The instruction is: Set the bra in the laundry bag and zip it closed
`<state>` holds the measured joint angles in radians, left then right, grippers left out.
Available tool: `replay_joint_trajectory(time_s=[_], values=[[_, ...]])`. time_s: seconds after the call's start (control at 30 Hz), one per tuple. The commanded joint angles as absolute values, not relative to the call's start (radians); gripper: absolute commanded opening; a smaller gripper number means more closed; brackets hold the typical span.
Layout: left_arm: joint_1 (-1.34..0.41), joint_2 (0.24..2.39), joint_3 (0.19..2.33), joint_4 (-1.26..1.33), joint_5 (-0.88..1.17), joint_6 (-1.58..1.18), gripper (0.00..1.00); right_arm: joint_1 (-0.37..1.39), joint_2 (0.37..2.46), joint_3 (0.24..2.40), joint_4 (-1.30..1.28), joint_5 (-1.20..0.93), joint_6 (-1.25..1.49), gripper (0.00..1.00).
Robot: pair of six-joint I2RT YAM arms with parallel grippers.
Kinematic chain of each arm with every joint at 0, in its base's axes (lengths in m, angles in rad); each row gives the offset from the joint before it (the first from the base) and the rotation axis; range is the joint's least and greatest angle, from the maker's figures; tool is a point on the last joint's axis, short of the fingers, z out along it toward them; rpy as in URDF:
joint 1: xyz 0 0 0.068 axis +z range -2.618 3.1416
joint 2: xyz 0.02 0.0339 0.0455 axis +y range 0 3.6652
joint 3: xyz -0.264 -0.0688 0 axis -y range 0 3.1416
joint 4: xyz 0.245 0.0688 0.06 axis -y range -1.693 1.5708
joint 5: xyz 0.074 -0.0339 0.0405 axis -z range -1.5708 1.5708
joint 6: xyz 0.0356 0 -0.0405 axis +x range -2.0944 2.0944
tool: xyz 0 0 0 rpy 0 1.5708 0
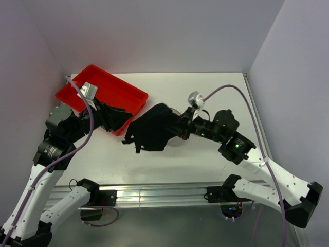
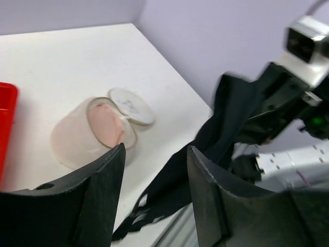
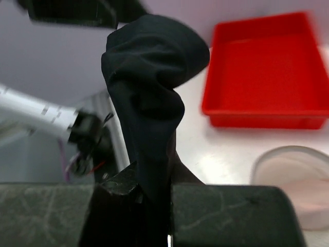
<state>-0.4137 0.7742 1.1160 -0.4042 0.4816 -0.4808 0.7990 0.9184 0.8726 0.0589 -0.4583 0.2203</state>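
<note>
The black cloth [image 3: 146, 77] is pinched by the right gripper [image 3: 149, 189], while the left gripper [image 2: 155, 154] is spread and empty. With the bra [image 2: 105, 122] seemingly inside the laundry bag [image 2: 71, 138], zipping is judged next.

Plain pale lilac walls [image 1: 154, 31] close the white table [image 1: 169, 164] on three sides; a metal rail [image 1: 154, 195] runs along its near edge.

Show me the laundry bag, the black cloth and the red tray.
laundry bag [image 2: 74, 140], left wrist view, on its mesh side wall.
black cloth [image 3: 149, 67], right wrist view, on its bunched upper fold.
red tray [image 1: 118, 92], top external view, on its bare floor.
</note>
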Motion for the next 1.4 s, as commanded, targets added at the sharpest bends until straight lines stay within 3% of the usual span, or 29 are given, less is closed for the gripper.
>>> replay_joint_trajectory(time_s=[0.0,0.2,0.47,1.0,1.2,1.27,1.33,1.37], values=[[-0.416,0.769,1.085,-0.365,0.304,-0.525,0.56,0.738,0.822,0.859,0.077,-0.279,0.268,0.0],[-0.416,0.831,0.985,-0.279,0.307,-0.6,0.53,0.574,0.762,0.854,0.035,-0.228,0.279,0.0],[-0.448,1.012,0.864,-0.046,0.29,-0.712,0.57,0.39,0.784,0.783,0.081,-0.308,0.317,0.0],[-0.537,1.376,0.956,0.041,0.228,-0.678,0.6,0.318,0.77,0.667,0.141,-0.442,0.364,0.0],[-0.552,1.45,0.988,0.06,0.247,-0.681,0.53,0.316,0.822,0.647,0.164,-0.41,0.353,0.0],[-0.555,1.457,0.989,0.069,0.255,-0.683,0.41,0.318,0.834,0.646,0.175,-0.384,0.347,0.0],[-0.557,1.466,0.989,0.075,0.25,-0.689,0.23,0.318,0.865,0.649,0.199,-0.382,0.345,0.0],[-0.557,1.468,0.988,0.084,0.25,-0.69,0.19,0.318,0.877,0.656,0.209,-0.391,0.344,0.0]])
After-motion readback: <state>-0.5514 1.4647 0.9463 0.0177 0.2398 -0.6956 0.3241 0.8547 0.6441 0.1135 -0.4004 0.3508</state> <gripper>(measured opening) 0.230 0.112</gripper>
